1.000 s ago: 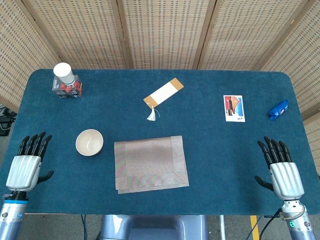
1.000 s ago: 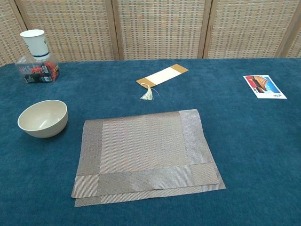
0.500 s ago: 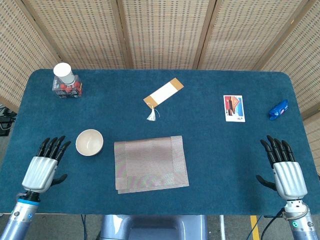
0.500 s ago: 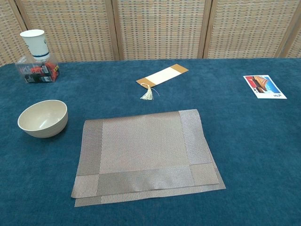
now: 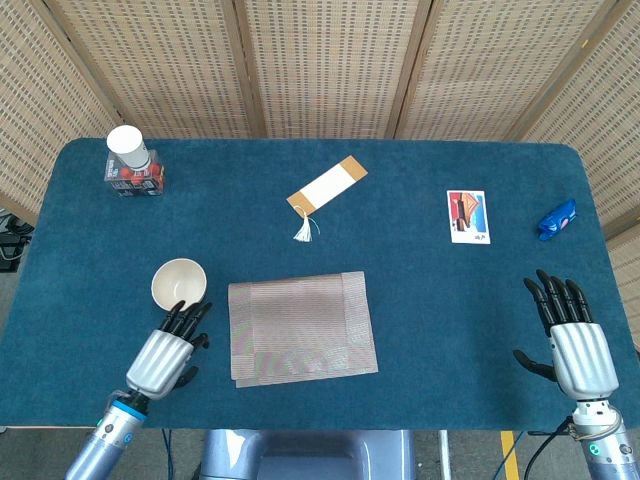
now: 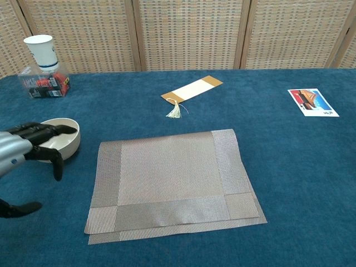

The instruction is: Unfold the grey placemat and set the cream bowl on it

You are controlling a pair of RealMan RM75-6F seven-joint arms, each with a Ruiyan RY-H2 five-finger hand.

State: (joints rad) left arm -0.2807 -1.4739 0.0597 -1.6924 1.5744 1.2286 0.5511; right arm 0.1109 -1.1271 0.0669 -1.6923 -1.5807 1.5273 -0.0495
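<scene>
Grey woven placemat (image 5: 302, 328), folded double with its lower layer peeking out along the near edge, lies flat on the blue felt-covered table (image 5: 420, 300) as I watch through both cameras. Just left of the placemat sits the round cream bowl (image 5: 177, 282), upright and empty. My left hand (image 5: 165, 351) hovers by the bowl, left of the placemat, fingers spread and holding nothing, its dark fingertips (image 6: 55, 130) reaching over the bowl's near rim (from the chest view I cannot tell whether they touch it). My right hand (image 5: 572, 340) hangs well to the right of the placemat, near the table's edge, fingers apart and empty. Beyond the placemat lies a white and tan bookmark with a pale tassel (image 5: 325, 189); further right, a picture card (image 5: 468, 216) and a small blue wrapped item (image 5: 557, 219). Far to the placemat's back left stands a white paper cup on a clear box of red-labelled goods (image 5: 132, 165).
</scene>
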